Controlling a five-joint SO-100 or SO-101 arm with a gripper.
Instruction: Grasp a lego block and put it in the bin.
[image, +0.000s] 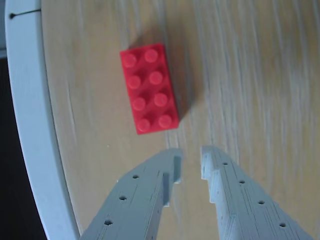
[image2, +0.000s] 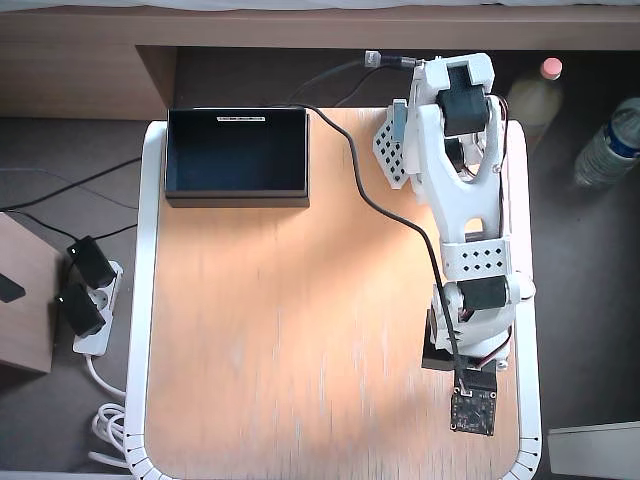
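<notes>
Nothing is done yet: the block (image: 149, 88) lies on the desk (image: 250, 75), just ahead of the closed, empty hand (image: 191, 159). Grasping and carrying to the bin (image2: 237, 190) remain.

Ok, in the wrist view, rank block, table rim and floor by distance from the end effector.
1. block, just ahead of the end effector.
2. table rim, off to the left.
3. floor, beyond the rim, far left.

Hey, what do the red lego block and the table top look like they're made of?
The lego block looks like moulded plastic: uniform bright red, smooth studs with a slight sheen. The table top looks like light wood or wood-look laminate, with streaky grain lines; which one I cannot tell.
</notes>
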